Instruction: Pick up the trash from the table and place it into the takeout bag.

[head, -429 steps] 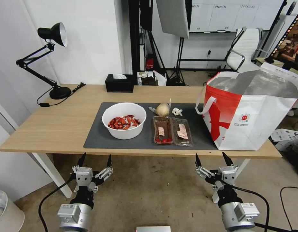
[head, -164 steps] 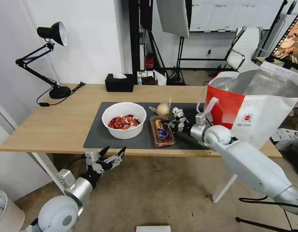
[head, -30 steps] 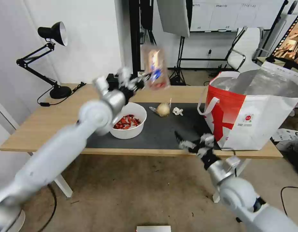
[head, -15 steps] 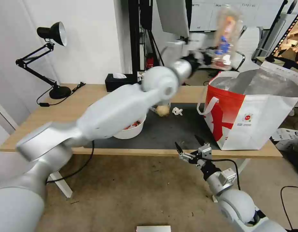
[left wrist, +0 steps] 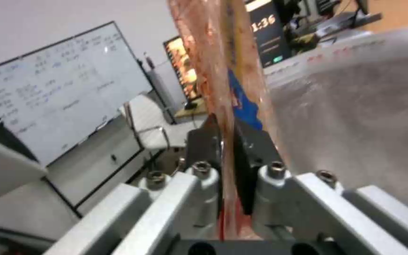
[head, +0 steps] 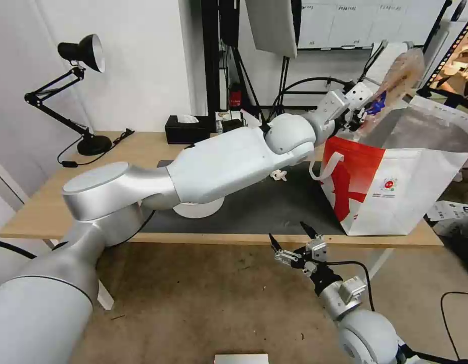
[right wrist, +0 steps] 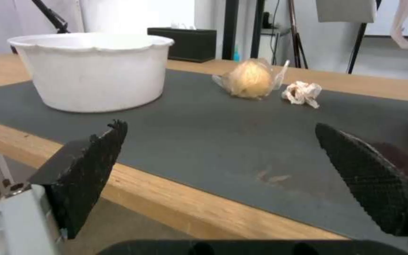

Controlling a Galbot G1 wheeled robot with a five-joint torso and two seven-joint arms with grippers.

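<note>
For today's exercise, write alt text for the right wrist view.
The open right hand hovers at the table edge, facing a white bowl, a tan ball and a small white wad on the dark mat.

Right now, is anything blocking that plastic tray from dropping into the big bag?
Nothing visible does. The left gripper holds the clear plastic tray at the takeout bag, whose top is open with foil lining exposed. The right gripper hangs open just in front of the table's front edge.

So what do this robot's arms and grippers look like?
Both arms are glossy white-and-silver shells with rounded joints. The left gripper has a silver, bolted metal body with dark fingers. The right gripper has pointed black fingers with textured pads and a black cable.
</note>
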